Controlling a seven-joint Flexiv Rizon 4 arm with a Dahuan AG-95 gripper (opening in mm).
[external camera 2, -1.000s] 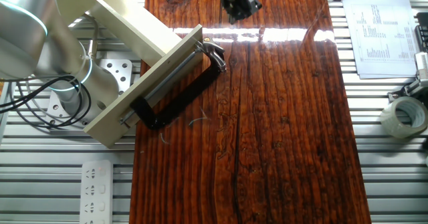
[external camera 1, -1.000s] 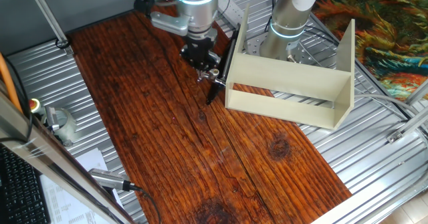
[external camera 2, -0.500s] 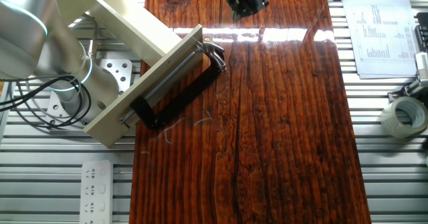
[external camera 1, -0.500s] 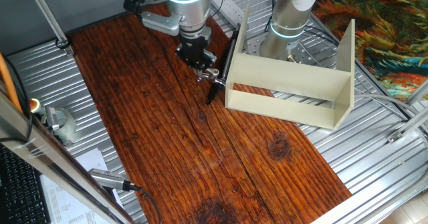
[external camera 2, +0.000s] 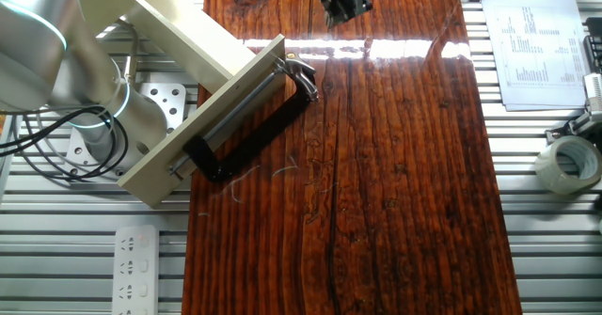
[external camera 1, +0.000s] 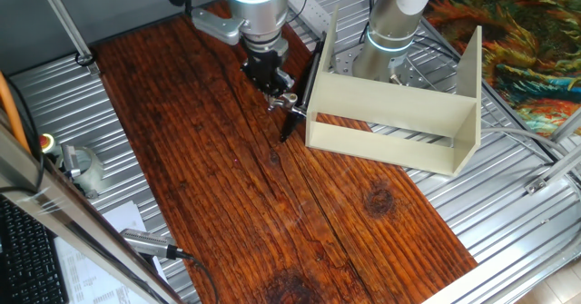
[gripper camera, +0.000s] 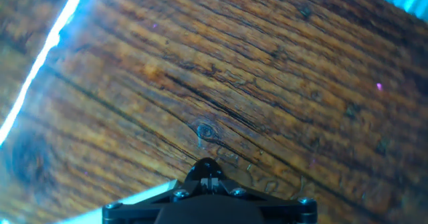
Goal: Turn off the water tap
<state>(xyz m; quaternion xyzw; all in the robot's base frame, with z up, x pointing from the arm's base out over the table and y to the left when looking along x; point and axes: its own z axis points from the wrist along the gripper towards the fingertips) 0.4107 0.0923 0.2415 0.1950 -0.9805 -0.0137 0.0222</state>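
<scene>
The gripper (external camera 1: 270, 75) hung over the wooden table (external camera 1: 236, 204) in the upper middle of one fixed view, its fingers looking drawn together in the hand view, where only bare wood grain lay beneath. Just below and to its left, the water tap (external camera 1: 287, 98) sat apart from it, at the end of a black C-clamp (external camera 2: 254, 136) fixed to the cream board frame (external camera 1: 390, 113). A tape roll (external camera 2: 569, 165) lay at the right edge.

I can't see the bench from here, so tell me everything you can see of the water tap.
The water tap is a tiny silvery metal fitting at the corner of the beige stand, held at the end of a black C-clamp on the wooden table. The gripper hangs close by. Its lever position is too small to read.
</scene>
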